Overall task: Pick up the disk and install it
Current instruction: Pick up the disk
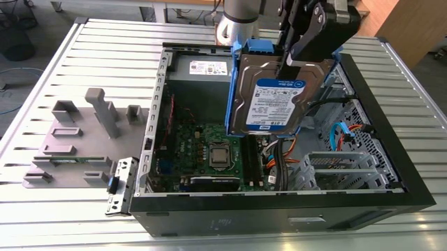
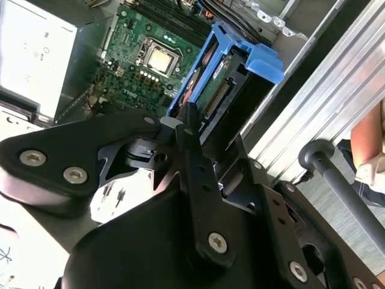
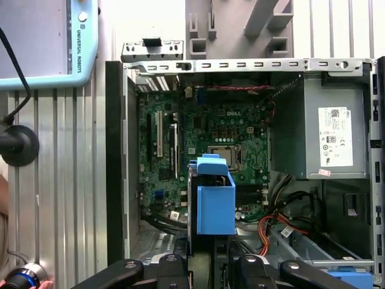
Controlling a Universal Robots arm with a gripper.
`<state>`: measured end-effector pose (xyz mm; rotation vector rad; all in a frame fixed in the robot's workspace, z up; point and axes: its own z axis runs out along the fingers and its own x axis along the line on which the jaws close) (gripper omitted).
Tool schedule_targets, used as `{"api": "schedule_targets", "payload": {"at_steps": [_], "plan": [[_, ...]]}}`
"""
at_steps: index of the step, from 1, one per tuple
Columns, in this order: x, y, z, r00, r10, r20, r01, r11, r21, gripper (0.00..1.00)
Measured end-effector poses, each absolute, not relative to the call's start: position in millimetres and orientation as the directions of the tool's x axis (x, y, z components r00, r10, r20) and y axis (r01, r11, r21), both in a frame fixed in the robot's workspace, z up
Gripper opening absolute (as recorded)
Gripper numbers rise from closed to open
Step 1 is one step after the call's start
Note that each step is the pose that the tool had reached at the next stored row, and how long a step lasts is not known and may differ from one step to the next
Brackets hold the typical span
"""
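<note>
Gripper [image 1: 299, 58] clamped on the disk [image 1: 272, 102] at its top edge; the disk hangs below it, clear of the open computer case [image 1: 279, 209], above the motherboard [image 1: 202, 141].

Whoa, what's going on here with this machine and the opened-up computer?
A robot arm's claw is clamped on a hard drive in a blue carrier. It holds the drive on edge in the air above an open desktop computer case, over the motherboard. The drive is picked up but not yet seated in any bay. A grey parts fixture sits beside the case.
</note>
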<state>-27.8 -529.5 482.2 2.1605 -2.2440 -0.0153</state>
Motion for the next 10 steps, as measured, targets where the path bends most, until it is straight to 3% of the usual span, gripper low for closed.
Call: {"api": "schedule_targets", "payload": {"at_steps": [10], "plan": [[-28, -544, 481, -0.038, -0.999, 0.012, -0.999, 0.038, 0.026, 0.35]]}}
